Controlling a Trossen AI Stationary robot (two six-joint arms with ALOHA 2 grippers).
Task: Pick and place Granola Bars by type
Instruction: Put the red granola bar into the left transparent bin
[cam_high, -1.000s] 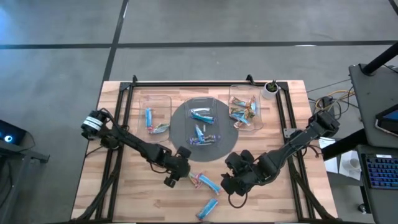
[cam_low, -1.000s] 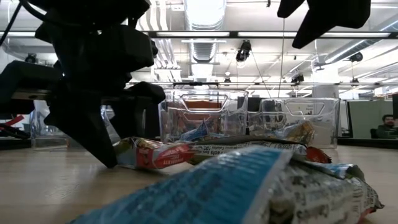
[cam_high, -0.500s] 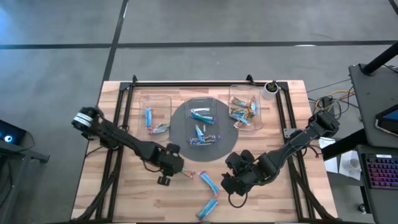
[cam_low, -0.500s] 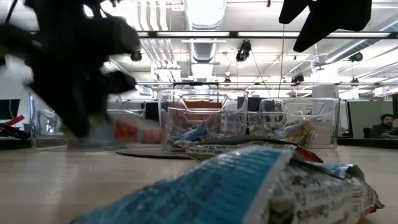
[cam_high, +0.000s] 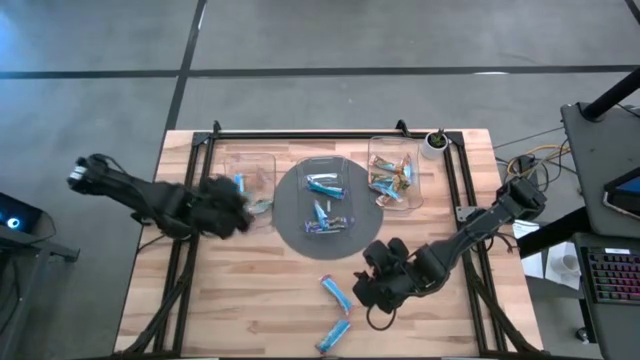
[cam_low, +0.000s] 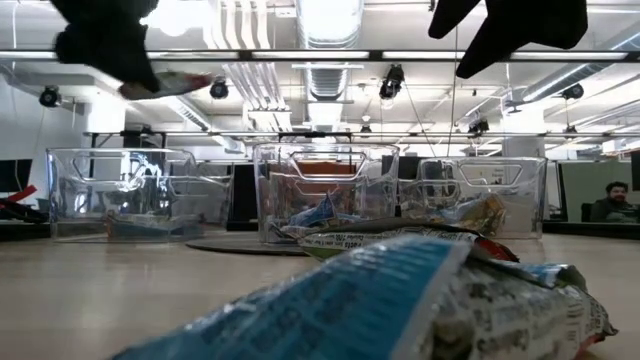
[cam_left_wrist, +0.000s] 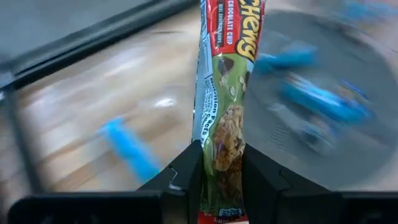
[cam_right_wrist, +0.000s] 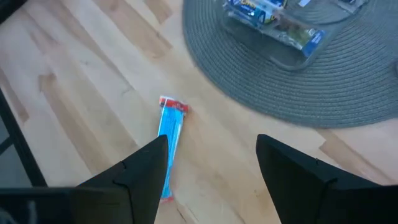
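Note:
My left gripper (cam_left_wrist: 221, 163) is shut on a green-and-red granola bar (cam_left_wrist: 227, 93) and hangs over the left clear tray (cam_high: 250, 182). In the low view the bar (cam_low: 170, 83) sticks out of the gripper high above the table. My right gripper (cam_right_wrist: 211, 149) stands open above the table's near middle (cam_high: 368, 293), with nothing between its fingers. A light-blue bar (cam_right_wrist: 169, 143) lies flat on the wood just ahead of it. Another blue bar (cam_high: 333, 335) lies near the front edge. More bars lie in the three trays. My left gripper pinches the bar's two long sides (cam_left_wrist: 217, 155) between its two fingers, near the end closest to the wrist. The bar runs along the fingers and sticks out well past their tips. It is lifted clear of the table.
A round grey plate (cam_high: 290, 215) lies at the table's middle with the centre tray (cam_high: 325, 170) on it. The right tray (cam_high: 393, 178) stands beside the plate. A small white cup (cam_high: 433, 145) stands at the far right corner. A black frame runs around the table's edges.
My left gripper has shut on the green-and-red bar that lay on the wood near the front middle. It has lifted the bar clear, rolled its wrist, and swung up and toward the table's left, to over the left tray. The two blue bars stayed where they were.

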